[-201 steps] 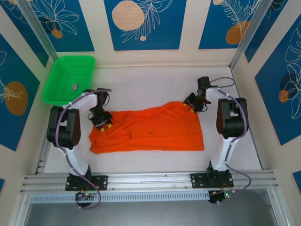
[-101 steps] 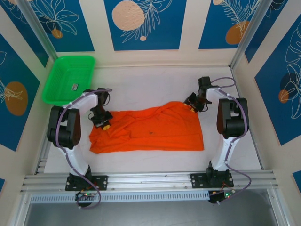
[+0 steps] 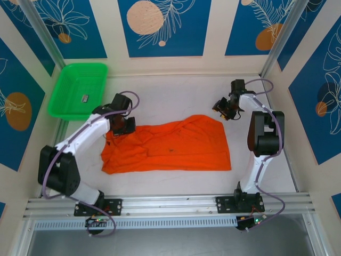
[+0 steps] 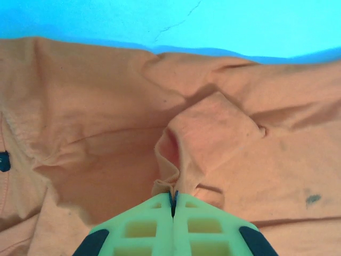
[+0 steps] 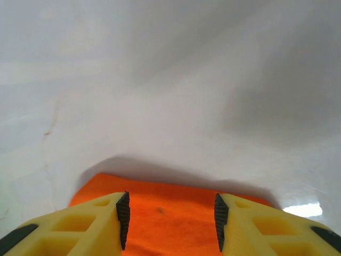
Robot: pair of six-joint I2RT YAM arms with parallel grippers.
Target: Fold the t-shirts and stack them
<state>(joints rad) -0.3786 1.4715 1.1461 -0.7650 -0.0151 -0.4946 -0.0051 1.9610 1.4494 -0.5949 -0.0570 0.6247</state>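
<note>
Well, at the far left corner of the white table (image 3: 176,96) sits a green tray (image 3: 77,88) with one small dark item (image 3: 85,98) inside, too small to identify. Just right of it, the left arm reaches across toward the far left corner of the orange t-shirt (image 3: 176,146) and covers that corner from above. The left gripper (image 4: 173,197) has its jaws pressed together on a raised pinch of the cloth (image 4: 106,122), which puckers into folds around it; a small dark label (image 4: 4,160) shows at the frame's left edge.

The t-shirt lies spread and wrinkled mid-table, well apart from the tray. At its far right corner hangs the right gripper (image 3: 221,108), jaws (image 5: 170,221) parted moderately, orange cloth (image 5: 160,197) visible between them. Whether the fingers touch it, I cannot tell.
</note>
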